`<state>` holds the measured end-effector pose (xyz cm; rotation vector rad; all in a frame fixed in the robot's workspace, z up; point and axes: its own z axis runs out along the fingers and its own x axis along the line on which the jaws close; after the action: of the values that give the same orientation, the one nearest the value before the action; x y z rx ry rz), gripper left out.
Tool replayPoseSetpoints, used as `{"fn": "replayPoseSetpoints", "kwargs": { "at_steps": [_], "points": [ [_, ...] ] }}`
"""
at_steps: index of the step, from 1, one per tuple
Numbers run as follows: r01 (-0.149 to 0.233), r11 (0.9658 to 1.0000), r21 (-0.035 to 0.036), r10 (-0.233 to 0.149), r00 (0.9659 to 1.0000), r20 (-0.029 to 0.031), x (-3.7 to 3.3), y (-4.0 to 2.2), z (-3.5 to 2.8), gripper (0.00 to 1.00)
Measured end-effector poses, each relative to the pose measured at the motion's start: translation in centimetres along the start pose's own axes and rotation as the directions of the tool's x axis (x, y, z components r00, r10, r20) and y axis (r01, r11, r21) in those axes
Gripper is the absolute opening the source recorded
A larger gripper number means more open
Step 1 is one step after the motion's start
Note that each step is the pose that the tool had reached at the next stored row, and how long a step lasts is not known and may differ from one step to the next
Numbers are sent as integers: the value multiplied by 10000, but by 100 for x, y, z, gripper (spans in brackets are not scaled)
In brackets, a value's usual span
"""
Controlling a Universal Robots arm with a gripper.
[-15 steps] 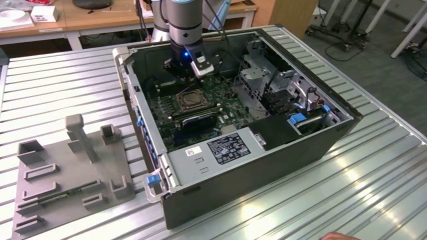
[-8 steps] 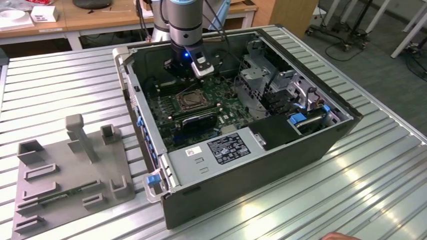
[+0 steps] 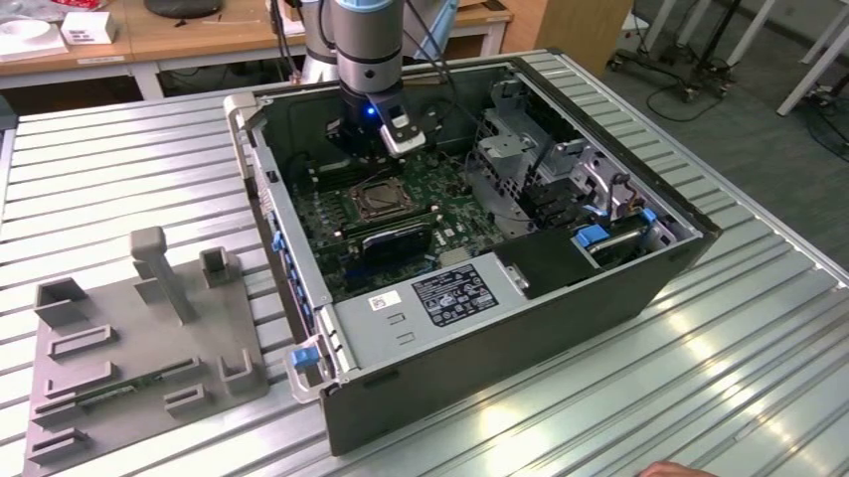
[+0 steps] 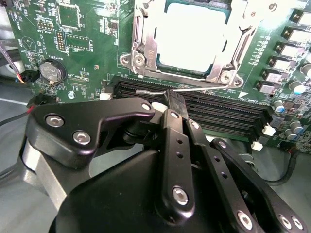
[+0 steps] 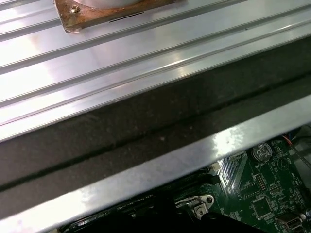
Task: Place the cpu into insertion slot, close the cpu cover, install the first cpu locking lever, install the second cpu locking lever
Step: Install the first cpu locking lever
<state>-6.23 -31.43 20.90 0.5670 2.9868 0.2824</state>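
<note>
Hand (image 4: 174,102) was clenched on the thin locking lever (image 4: 204,88), right over the memory slots (image 4: 228,114)! The cpu (image 4: 192,36) sat mid-motherboard (image 4: 92,29), framed by the cpu cover (image 4: 146,46). That lever looked stiff, springy and slick, probably best pinched near its free end.

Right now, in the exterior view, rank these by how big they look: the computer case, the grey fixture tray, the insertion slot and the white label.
1. computer case
2. grey fixture tray
3. insertion slot
4. white label
</note>
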Motion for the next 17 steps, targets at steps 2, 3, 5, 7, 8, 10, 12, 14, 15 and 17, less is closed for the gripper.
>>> {"fn": "replayPoseSetpoints", "kwargs": {
  "at_steps": [2,3,5,7,8,10,12,14,15,17],
  "points": [
    [0,10000,-1,0,10000,0,0,0,1,11],
    [0,10000,-4,0,10000,1,0,0,2,11],
    [0,10000,-3,0,10000,1,0,0,2,11],
    [0,10000,-3,0,10000,1,0,0,2,11],
    [0,10000,-3,0,10000,1,0,0,3,11],
    [0,10000,-7,0,10000,2,0,-1,11,11],
    [0,10000,-3,0,10000,1,1,-3,19,11],
    [1,10000,-3,-1,10000,1,1,-5,27,11],
    [0,10000,-2,0,10000,1,1,-6,30,11],
    [0,10000,-3,0,10000,1,2,-7,38,11]
  ]
}}
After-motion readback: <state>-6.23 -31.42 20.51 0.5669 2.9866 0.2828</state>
